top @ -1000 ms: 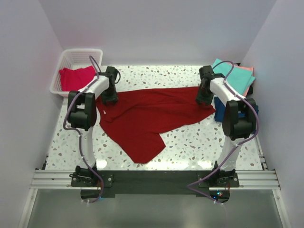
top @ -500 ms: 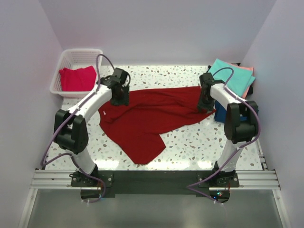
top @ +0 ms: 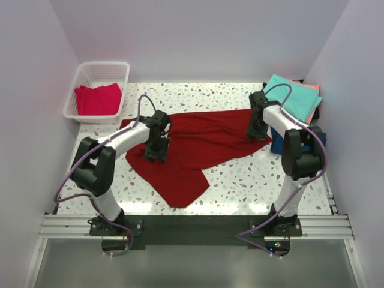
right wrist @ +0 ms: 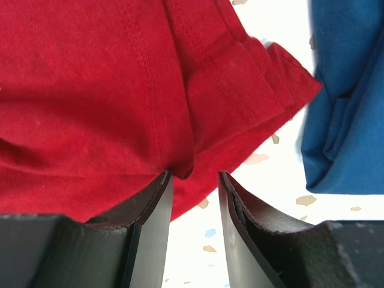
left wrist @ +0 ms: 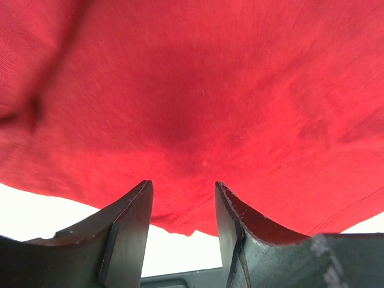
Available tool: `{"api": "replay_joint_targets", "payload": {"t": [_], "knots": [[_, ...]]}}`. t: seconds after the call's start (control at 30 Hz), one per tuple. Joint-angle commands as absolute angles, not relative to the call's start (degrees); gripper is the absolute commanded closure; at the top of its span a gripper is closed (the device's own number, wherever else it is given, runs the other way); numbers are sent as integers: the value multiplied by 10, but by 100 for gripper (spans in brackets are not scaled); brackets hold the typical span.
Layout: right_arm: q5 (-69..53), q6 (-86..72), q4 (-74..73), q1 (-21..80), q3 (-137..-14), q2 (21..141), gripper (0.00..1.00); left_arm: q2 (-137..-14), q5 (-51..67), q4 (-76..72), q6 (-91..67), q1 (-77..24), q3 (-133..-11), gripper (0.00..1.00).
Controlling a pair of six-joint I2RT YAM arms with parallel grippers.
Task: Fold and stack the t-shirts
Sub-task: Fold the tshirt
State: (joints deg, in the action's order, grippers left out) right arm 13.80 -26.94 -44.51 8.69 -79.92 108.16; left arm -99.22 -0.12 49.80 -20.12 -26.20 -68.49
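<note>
The large dark red t-shirt (top: 192, 147) lies spread and rumpled across the middle of the table. My left gripper (top: 155, 151) is low over its left part. In the left wrist view the jaws (left wrist: 182, 186) stand apart with the dark red cloth's edge (left wrist: 192, 120) just beyond the tips. My right gripper (top: 257, 133) is at the shirt's right end. In the right wrist view it (right wrist: 194, 175) is open with a fold of the dark red cloth (right wrist: 120, 90) at the tips. The navy t-shirt (right wrist: 345, 102) lies just to the right.
A white lattice basket (top: 117, 69) at the back left holds a pinkish-red t-shirt (top: 96, 99). At the back right a teal t-shirt (top: 297, 96) lies on a salmon pink one (top: 312, 87), with the navy one (top: 278, 141) below them. The speckled tabletop (top: 240, 180) is bounded by walls.
My left gripper has moved from the shirt's back left corner, rightward and nearer, to over its left part. My right gripper has shifted slightly nearer. The shirt's left edge is rumpled differently.
</note>
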Motion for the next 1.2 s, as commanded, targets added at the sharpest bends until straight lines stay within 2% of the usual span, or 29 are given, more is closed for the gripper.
{"api": "replay_joint_targets", "payload": {"t": [0.0,0.6,0.77,1.0,1.17], "knots": [[135,-267,-418,90,-809,1096,60,-993,13,506,-204,-271,-664,50],[161,-276,-421,89,-846,1107,61,-1027,-89,558,-288,-271,-553,51],[170,-272,-425,89,-837,1093,61,-1022,-159,588,-318,-262,-542,50],[171,-262,-437,90,-802,1052,61,-963,-237,615,-350,-142,-571,53],[155,-272,-441,95,-745,1002,62,-961,-234,607,-337,-117,-622,54]]}}
